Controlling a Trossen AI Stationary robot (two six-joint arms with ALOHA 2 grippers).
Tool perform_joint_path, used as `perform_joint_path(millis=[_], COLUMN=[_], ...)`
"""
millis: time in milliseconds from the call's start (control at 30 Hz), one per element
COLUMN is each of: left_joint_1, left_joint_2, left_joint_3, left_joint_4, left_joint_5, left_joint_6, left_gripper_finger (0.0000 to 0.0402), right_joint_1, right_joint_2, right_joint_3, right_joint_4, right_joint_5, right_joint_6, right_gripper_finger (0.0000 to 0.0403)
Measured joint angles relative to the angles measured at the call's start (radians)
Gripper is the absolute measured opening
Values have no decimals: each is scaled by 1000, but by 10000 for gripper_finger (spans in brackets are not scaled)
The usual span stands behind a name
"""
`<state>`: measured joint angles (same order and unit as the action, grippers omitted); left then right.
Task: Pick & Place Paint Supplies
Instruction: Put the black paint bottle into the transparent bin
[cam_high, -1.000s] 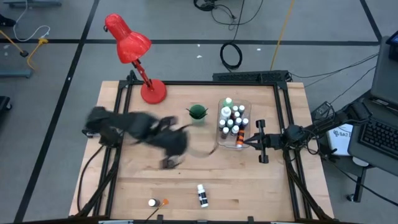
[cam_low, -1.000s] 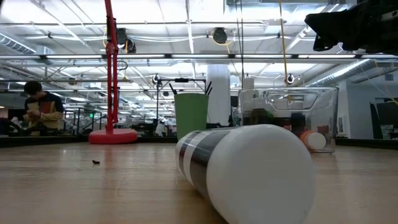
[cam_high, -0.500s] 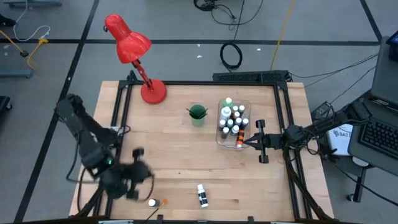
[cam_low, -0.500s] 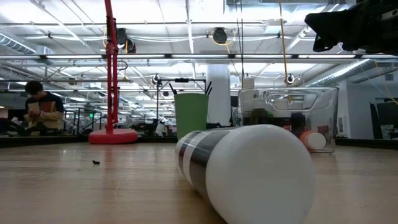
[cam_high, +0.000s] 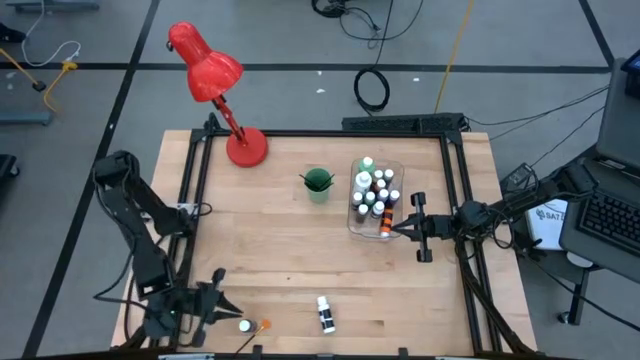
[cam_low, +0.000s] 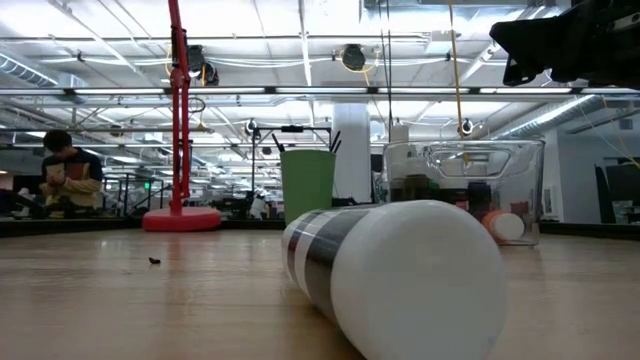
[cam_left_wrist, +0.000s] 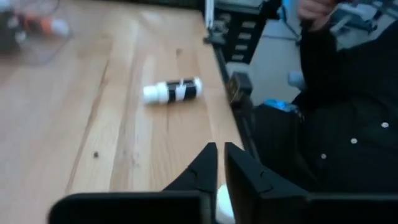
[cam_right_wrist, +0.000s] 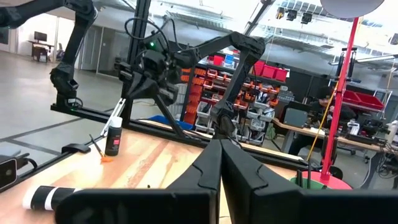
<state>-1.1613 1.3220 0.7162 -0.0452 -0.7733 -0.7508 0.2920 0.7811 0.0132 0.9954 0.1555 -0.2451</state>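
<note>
Near front edge of the wooden table (cam_high: 300, 260): the left gripper (cam_high: 232, 318) hovers well above the front-left corner, its fingers (cam_left_wrist: 208, 163) drawn almost together, with a small white-capped paint bottle (cam_high: 244, 325) just beyond their tips; it is not gripped. An orange-tipped item (cam_high: 265, 325) lies just beside that bottle. A taller white bottle with dark bands (cam_high: 324, 313) lies on its side near the front edge, middle of the table, apart from both grippers; in the low view it fills the foreground (cam_low: 400, 275).

Mid-table, right: the right gripper (cam_high: 398, 228), fingers closed and empty, hovers just beside the clear plastic bin (cam_high: 352, 222), which holds a cluster of small white-capped paint bottles (cam_high: 374, 193).

Farther back: a green cup (cam_high: 318, 183) stands left of the bin with thin dark brushes (cam_low: 333, 143) upright in it. A red desk lamp (cam_high: 215, 85) stands at the back-left corner.

Beyond the table: a seated person (cam_low: 68, 178) in the room.
</note>
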Motion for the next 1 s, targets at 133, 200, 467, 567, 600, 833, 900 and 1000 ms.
perform_joint_path(millis=[133, 200, 467, 567, 600, 833, 900, 1000], left_joint_1=[44, 64, 84, 89, 91, 126, 136, 144], left_joint_2=[0, 0, 26, 72, 89, 158, 164, 164], left_joint_3=[-4, -4, -3, -3, -3, -3, -3, -3], left_joint_4=[-5, 12, 88, 83, 83, 79, 80, 80], left_joint_5=[88, 93, 262, 284, 288, 374, 377, 385], left_joint_6=[60, 111, 166, 119, 106, 78, 68, 73], left_gripper_finger=[82, 114, 257, 291, 298, 310, 303, 288], right_joint_1=[0, 0, 0, 0, 0, 0, 0, 0], right_joint_2=[0, 0, 0, 0, 0, 0, 0, 0], right_joint_3=[0, 0, 0, 0, 0, 0, 0, 0], right_joint_4=[-4, -5, -8, -11, -11, -11, -11, -11], right_joint_5=[0, 0, 0, 0, 0, 0, 0, 0], right_joint_6=[-2, -2, -3, -1, 0, 1, 1, 1], right_gripper_finger=[4, 4, 4, 4, 4, 4, 4, 4])
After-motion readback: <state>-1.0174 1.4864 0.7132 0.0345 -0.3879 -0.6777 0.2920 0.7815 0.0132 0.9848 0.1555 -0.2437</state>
